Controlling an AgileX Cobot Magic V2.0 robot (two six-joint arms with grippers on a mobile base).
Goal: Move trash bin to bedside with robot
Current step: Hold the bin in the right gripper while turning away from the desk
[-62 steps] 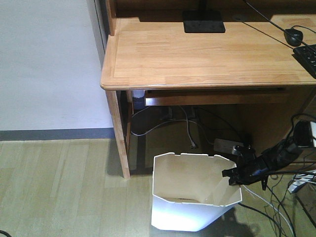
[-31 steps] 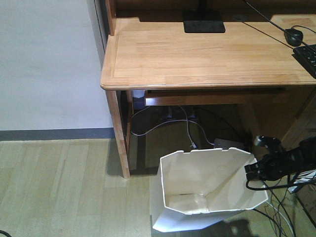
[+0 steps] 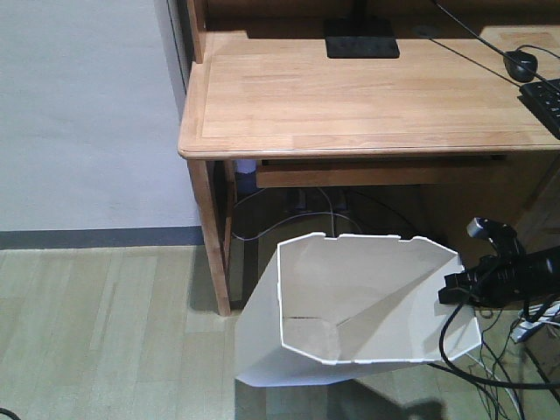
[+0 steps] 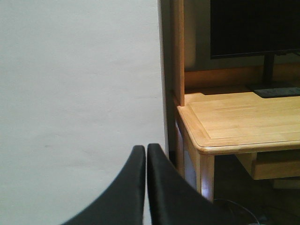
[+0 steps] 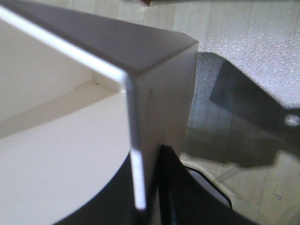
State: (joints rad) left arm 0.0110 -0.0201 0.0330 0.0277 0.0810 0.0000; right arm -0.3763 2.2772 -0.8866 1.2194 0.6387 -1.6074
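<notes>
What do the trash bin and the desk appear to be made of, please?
The trash bin looks like thin matte white plastic: its walls are sheet-thin with sharp creases, though coated card is possible. The desk looks like light wood under a satin clear finish: jointed strips and grain show.

trash bin [image 3: 350, 293] left: floor [image 3: 105, 332] open | behind: desk leg [image 3: 210, 236] | right: cable tangle [image 3: 499, 385], extent unclear

The light wooden desk [image 3: 350, 96] carries a black monitor base [image 3: 360, 38] at the back, with a mouse [image 3: 522, 64] and a keyboard [image 3: 544, 101] at its right edge. Below is the pale plank floor [image 3: 105, 324] — loose cables [image 3: 503, 385] lie at its right. Whether the tilted trash bin [image 3: 350, 297] touches it is unclear.
</notes>
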